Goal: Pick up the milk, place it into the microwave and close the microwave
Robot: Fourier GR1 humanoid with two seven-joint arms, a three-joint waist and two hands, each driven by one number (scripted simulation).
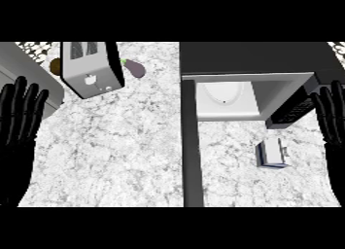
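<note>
The counter [117, 155] carries the microwave [254, 56] at the far right. Its door [191, 146] stands swung out toward the robot, so the cavity is ready to load. A toaster [92, 68] sits far left, clear of the work. The left hand [17, 121] and right hand [337, 119] rest at the edges, fingers straight and holding nothing. The milk [273, 153] stands on the counter just before the opening, nearer the right hand, which probably suits that hand's reach.

The milk [272, 153] sits on the speckled counter [117, 155] just before the microwave [254, 58], whose door [191, 146] stands open
</note>
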